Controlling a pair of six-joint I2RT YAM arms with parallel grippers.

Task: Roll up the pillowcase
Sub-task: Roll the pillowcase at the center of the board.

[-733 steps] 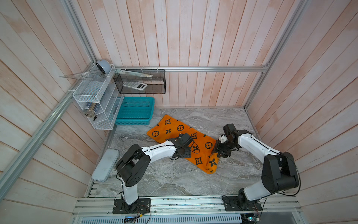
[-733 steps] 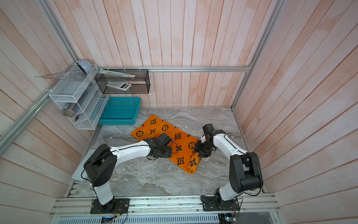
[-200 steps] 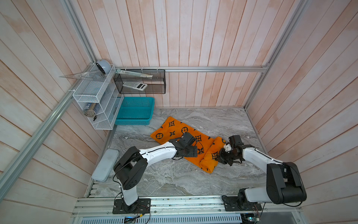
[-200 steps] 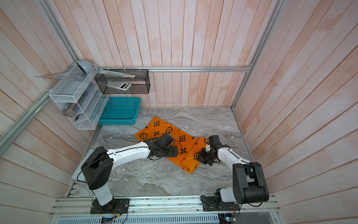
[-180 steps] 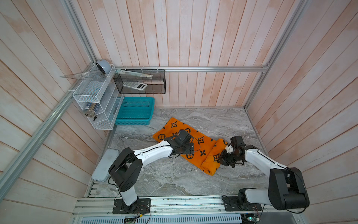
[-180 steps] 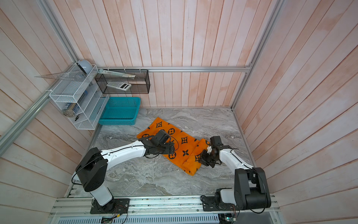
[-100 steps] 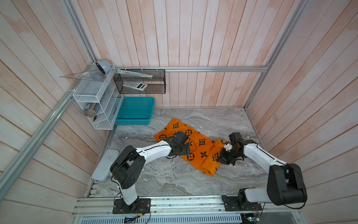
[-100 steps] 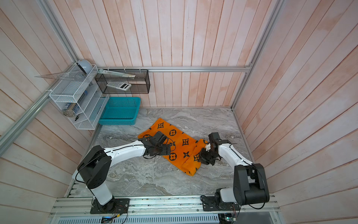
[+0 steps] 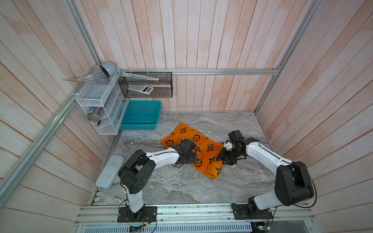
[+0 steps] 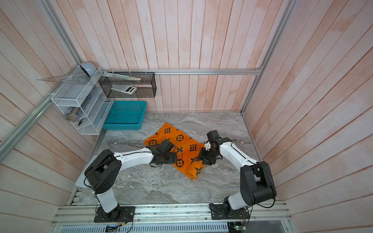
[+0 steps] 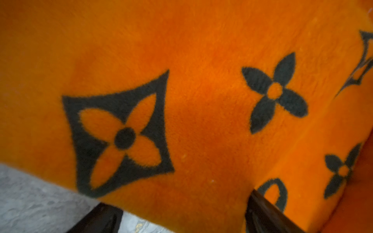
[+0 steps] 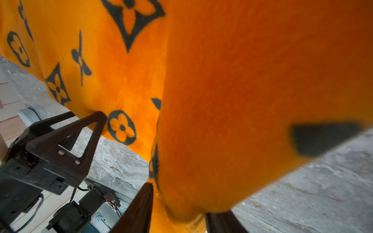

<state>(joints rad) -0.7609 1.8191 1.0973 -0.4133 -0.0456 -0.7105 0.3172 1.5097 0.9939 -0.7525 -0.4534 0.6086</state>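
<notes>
Pillowcase (image 9: 201, 145) lies mid-way across the table (image 9: 181, 187), its near-right end a fat roll. The left gripper (image 11: 175, 218) gapes over the flat part. The right gripper (image 12: 179, 213) straddles the roll, squeezing or loosened I cannot tell. Regrip low and turn the roll leftward evenly, with the flat cloth pinned.

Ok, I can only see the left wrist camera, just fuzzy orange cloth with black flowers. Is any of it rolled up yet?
Observer: Yes, in a top view the pillowcase has a roll at its end by the right arm; the rest lies flat.
Operator: Where is the other gripper?
Observer: The right gripper is at that roll, jaws apart with the roll between them.
Operator: Anything else around?
Observer: A teal basket sits beyond the flat end.
</notes>
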